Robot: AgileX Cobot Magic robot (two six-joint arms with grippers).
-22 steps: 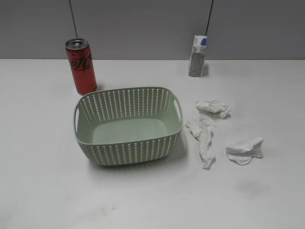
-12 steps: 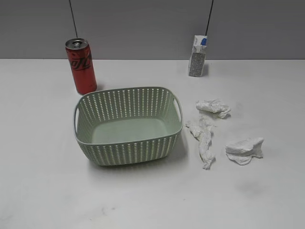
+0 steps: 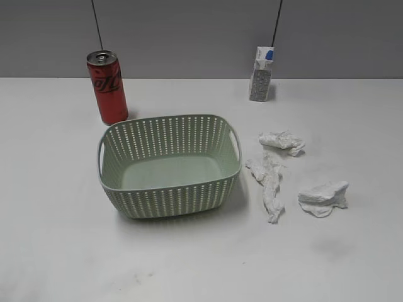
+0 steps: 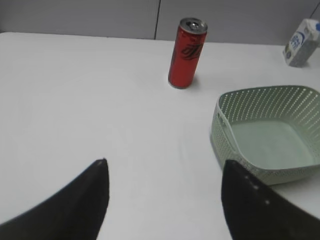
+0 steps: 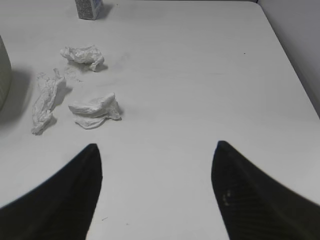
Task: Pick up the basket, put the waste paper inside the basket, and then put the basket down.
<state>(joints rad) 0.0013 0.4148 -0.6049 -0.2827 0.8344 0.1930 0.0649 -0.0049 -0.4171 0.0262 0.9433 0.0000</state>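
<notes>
The pale sage-green slotted basket (image 3: 170, 165) stands upright on the white table, left of centre; it also shows in the left wrist view (image 4: 267, 132). Three crumpled white waste paper wads lie to its right: one at the back (image 3: 281, 141), a long twisted one (image 3: 269, 184) and one at the front right (image 3: 322, 197). They show in the right wrist view too: the back wad (image 5: 82, 55), the long wad (image 5: 45, 100), the front wad (image 5: 95, 108). My left gripper (image 4: 164, 167) is open, left of the basket. My right gripper (image 5: 156, 150) is open, right of the paper. Neither gripper shows in the exterior view.
A red drink can (image 3: 107, 87) stands behind the basket at the back left. A white-grey carton with a blue cap (image 3: 261, 73) stands at the back right. The table's right edge (image 5: 295, 65) runs close to my right gripper.
</notes>
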